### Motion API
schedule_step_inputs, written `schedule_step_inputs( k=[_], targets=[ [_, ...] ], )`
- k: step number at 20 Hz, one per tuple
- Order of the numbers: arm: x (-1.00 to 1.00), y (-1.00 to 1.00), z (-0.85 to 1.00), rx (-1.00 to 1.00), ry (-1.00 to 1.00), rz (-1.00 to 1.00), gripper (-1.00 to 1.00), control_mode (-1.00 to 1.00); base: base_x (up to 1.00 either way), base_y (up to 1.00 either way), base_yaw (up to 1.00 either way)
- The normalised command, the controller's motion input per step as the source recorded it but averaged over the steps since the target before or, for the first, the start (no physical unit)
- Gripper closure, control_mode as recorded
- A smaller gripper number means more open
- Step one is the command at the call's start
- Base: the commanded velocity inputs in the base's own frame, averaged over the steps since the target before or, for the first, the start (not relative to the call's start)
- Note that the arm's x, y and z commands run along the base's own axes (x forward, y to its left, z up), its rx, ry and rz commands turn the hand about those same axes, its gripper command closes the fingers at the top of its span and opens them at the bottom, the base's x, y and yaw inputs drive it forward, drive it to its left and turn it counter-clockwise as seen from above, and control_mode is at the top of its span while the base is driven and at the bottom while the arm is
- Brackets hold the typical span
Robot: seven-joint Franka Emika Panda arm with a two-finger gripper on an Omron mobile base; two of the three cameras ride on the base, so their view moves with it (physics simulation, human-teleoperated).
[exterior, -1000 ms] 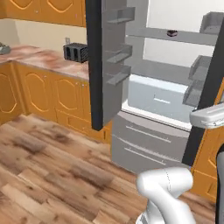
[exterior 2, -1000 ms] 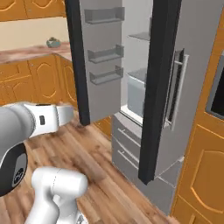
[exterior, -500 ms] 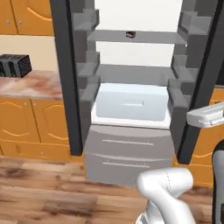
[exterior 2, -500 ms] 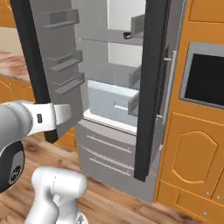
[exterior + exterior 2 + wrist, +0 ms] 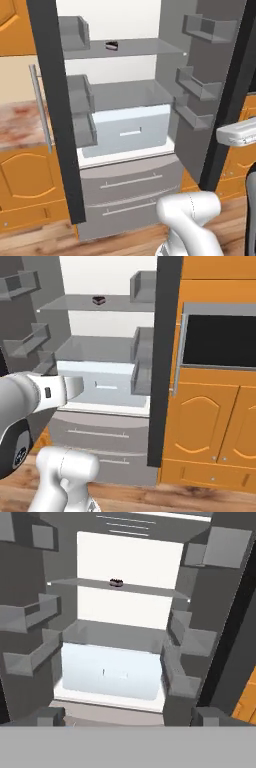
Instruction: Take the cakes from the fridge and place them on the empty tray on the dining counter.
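Both doors of the fridge (image 5: 125, 165) stand wide. One dark cake (image 5: 116, 582) sits on the upper glass shelf (image 5: 145, 590), at twelve o'clock from the empty hand (image 5: 127, 716), fingers fully apart, well short of it. Cake's pointing and long axis: too small to tell.

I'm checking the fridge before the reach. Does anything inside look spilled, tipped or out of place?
Nothing stands out. The fridge stands with both doors wide open, its shelves and door bins level. One dark cake slice sits upright on the upper shelf. No spill shows.
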Motion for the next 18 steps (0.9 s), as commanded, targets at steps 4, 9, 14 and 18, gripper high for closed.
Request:
schedule_step_inputs(
  k=[4, 9, 14, 18],
  targets=[
    [0.0, 0.0, 0.0, 0.0, 0.0, 0.0, -1.0, 1.0, 0.44, 0.57, -0.24],
    [0.0, 0.0, 0.0, 0.0, 0.0, 0.0, -1.0, 1.0, 0.07, -0.31, -0.08],
    [0.0, 0.0, 0.0, 0.0, 0.0, 0.0, -1.0, 1.0, 0.45, -0.56, 0.12],
    [0.0, 0.0, 0.0, 0.0, 0.0, 0.0, -1.0, 1.0, 0.8, 0.18, 0.07]
  ],
)
